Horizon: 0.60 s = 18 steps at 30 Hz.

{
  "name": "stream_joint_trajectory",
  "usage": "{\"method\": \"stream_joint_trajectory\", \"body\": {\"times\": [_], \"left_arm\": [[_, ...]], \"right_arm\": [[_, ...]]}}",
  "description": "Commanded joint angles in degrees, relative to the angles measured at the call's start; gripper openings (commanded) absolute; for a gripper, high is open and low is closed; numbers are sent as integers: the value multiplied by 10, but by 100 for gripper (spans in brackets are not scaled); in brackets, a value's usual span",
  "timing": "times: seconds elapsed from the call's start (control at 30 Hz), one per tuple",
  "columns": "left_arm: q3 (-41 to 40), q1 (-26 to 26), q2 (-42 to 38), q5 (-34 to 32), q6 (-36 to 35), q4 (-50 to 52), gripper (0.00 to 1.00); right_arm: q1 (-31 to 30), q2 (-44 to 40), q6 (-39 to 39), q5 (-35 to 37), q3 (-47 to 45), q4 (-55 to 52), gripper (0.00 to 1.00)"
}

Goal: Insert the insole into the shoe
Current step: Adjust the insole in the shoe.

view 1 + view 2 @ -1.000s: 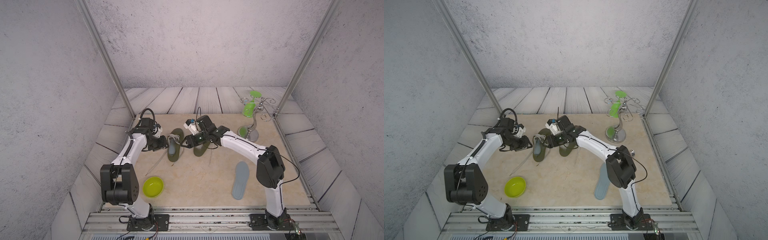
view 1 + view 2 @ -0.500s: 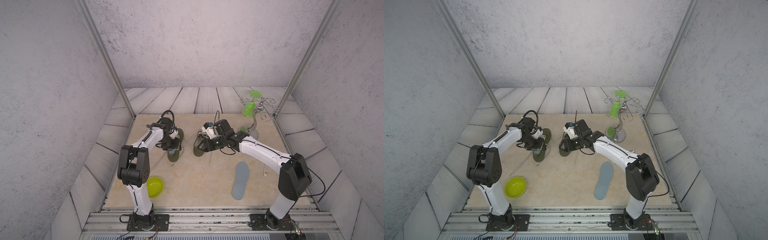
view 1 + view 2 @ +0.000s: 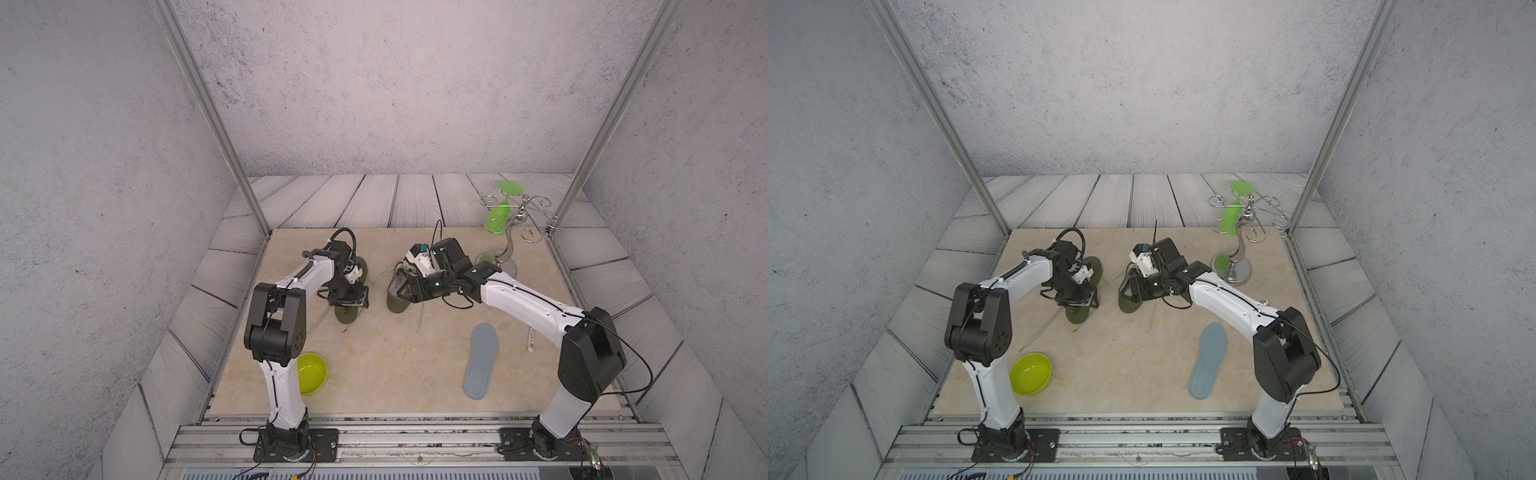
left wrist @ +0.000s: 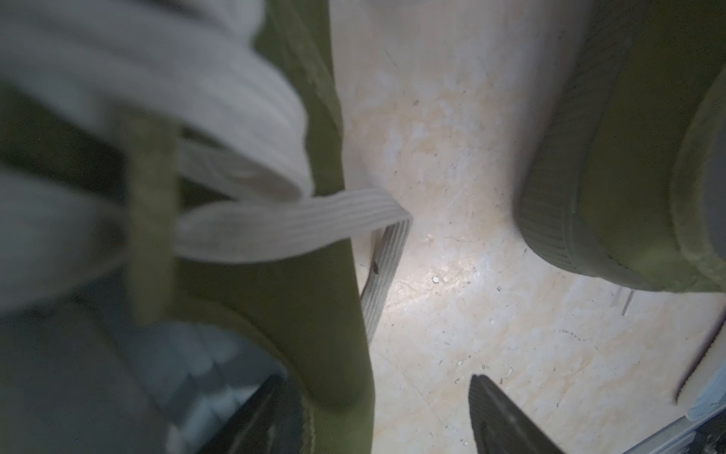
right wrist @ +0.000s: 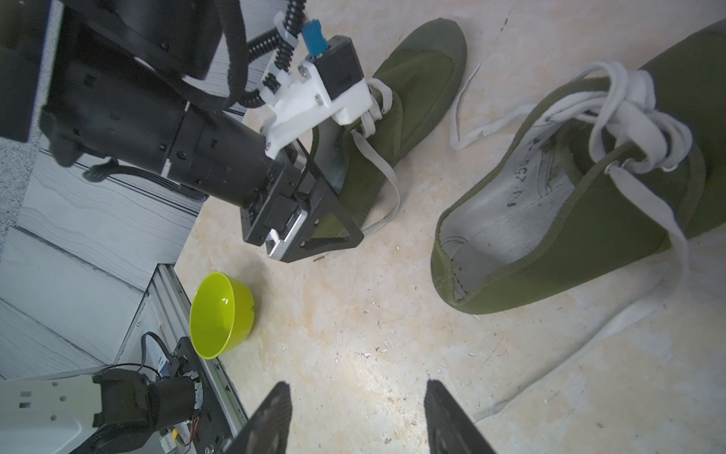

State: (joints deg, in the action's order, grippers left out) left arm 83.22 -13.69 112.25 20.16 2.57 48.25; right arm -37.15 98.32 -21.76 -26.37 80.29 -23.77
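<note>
Two olive-green lace-up shoes stand side by side mid-table. My left gripper [image 3: 349,301] [image 4: 377,381] is open over the left shoe [image 3: 347,313] [image 5: 416,90], astride its side wall. One finger [image 4: 251,412] is inside on a grey insole [image 4: 78,373], the other finger [image 4: 503,420] outside over the table. My right gripper [image 3: 401,291] [image 5: 358,387] is open and holds nothing, high over bare table beside the heel of the right shoe [image 3: 397,305] [image 5: 589,196], whose white printed lining shows. A second grey-blue insole [image 3: 478,361] [image 3: 1208,361] lies loose near the right arm.
A lime bowl [image 3: 311,372] [image 5: 222,314] sits by the left arm's base. A chrome stand [image 3: 509,249] with green glasses is at the back right. A small white stick [image 3: 530,338] lies right of the loose insole. White laces [image 5: 463,125] trail on the table between the shoes.
My left gripper has moved right onto the left shoe and its jaws have widened. My right gripper has drawn back from between the shoes to the right shoe's heel.
</note>
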Motion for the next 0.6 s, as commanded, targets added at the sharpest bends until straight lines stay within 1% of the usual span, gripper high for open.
{"method": "stream_joint_trajectory", "body": {"times": [0.0,0.13,0.57], "left_arm": [[12,-5,10,37,-7,15,76],[14,-5,6,67,0,23,75],[30,-5,-25,76,19,44,72]], "right_arm": [[4,-38,11,0,-5,-6,56],[5,-39,10,-3,-5,-4,56],[6,-40,4,-9,-15,8,56]]}}
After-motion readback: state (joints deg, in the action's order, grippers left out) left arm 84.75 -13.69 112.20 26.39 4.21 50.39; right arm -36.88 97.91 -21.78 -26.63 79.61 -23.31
